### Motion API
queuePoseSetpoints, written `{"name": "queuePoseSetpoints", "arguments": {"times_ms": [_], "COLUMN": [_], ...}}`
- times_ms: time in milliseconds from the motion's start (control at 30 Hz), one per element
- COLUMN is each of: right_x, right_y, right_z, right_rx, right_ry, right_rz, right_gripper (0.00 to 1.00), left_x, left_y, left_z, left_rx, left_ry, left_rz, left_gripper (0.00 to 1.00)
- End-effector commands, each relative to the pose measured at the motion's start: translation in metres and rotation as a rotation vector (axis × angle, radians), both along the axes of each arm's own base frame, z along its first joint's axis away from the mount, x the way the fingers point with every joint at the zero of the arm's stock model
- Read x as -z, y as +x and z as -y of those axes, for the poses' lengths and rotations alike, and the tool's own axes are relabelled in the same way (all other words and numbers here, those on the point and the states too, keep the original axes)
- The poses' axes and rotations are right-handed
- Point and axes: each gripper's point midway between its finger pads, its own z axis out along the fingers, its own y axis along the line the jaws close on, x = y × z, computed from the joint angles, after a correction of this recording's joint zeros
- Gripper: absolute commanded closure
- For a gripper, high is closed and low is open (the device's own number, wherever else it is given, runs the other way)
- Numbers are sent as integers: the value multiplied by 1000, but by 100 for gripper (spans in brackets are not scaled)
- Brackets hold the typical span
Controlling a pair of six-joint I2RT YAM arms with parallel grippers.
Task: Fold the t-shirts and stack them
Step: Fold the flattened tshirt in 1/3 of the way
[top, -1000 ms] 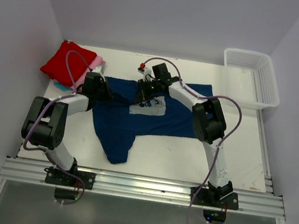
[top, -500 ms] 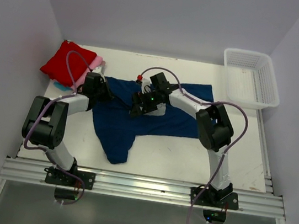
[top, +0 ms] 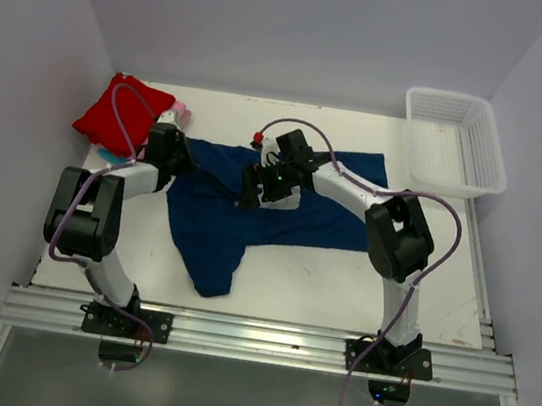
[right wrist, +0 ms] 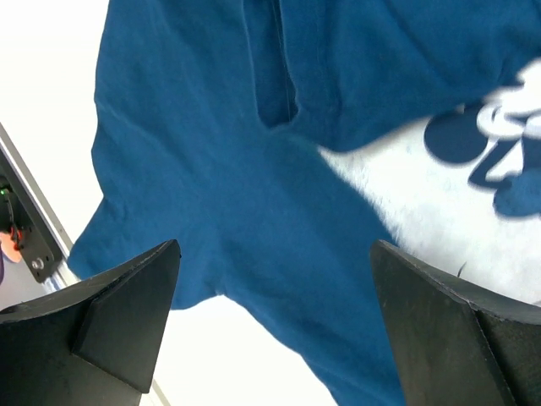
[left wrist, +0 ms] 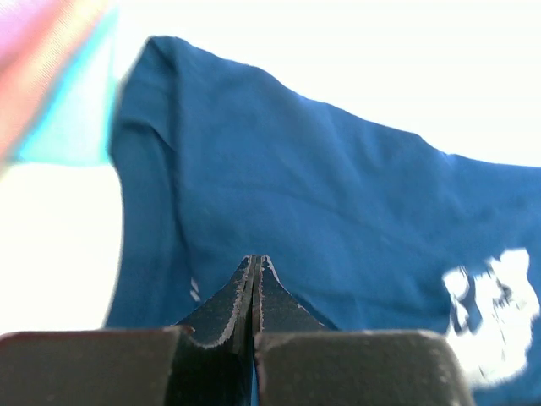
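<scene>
The navy t-shirt (top: 249, 215) lies spread on the white table (top: 342, 274), one part trailing toward the near edge. Its pale chest print (right wrist: 423, 194) is partly covered by my right arm in the top view. My right gripper (right wrist: 275, 245) hangs wide open just above the navy t-shirt (right wrist: 211, 127), nothing between its fingers (right wrist: 127, 304). My left gripper (left wrist: 255, 260) is shut, tips over the navy t-shirt (left wrist: 338, 186) near its left edge; no cloth shows pinched. The red t-shirt (top: 122, 111) lies folded at the back left, with pink (top: 176, 111) and teal (top: 111, 155) edges showing beneath it.
A white mesh basket (top: 457, 138) stands at the back right corner. White walls close in the table on three sides. The metal rail (top: 252, 340) carrying both arm bases runs along the near edge.
My right gripper has opened wide and let go of the navy cloth, shifting slightly toward the near edge. My left gripper drew back a little toward the folded stack, still shut.
</scene>
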Motion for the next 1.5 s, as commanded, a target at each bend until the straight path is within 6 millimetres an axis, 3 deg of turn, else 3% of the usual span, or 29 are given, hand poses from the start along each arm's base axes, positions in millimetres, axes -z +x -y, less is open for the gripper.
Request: {"name": "queuePoseSetpoints", "arguments": {"times_ms": [0,100,133,267,400,633,700,867,900,933,1200,1233,1267,1300,1333,1400,1433,1467], "right_x": [-41,-41,-42,-43,-35,-22,-19,-14,-4,-10,-9,-20,-16,-27,-27,-15,-23,-9], "right_y": [-3,-8,-11,-13,-12,-7,-5,12,14,22,68,74,74,79,83,89,95,95], "right_z": [1,5,7,11,13,13,13,9,7,3,-29,-36,-43,-52,-54,-59,-65,-69], "right_rx": [9,10,9,17,28,49,58,106,109,113,159,159,138,131,149,157,157,159], "right_ry": [41,35,34,31,16,-11,-21,-47,-65,-62,-37,-14,18,64,71,80,103,105], "right_rz": [92,93,94,104,97,76,76,75,60,67,83,99,68,72,52,13,25,-11], "right_gripper": [1,1,1,1,1,1,1,1,1,1,1,7,41,75,100,100,100,100], "left_x": [-9,-3,10,21,29,6,9,4,2,0,-5,-5,-6,-7,-8,-7,-7,-5], "left_y": [29,42,42,42,28,-2,-15,-41,-42,-44,-37,-37,-37,-38,-38,-42,-43,-47], "left_z": [-13,-8,-6,9,18,31,30,24,23,22,20,22,22,22,22,24,24,26], "left_rx": [-29,-6,4,60,94,135,132,115,115,114,116,124,125,125,126,132,135,141], "left_ry": [26,12,6,-57,-88,-92,-83,-62,-57,-48,-30,-36,-37,-39,-38,-46,-50,-56], "left_rz": [63,59,28,12,-17,-9,-31,-27,-24,-26,-13,-10,-7,-6,-2,-5,-4,-9], "left_gripper": [100,100,100,100,100,100,100,100,100,100,100,100,100,100,100,100,100,100]}}
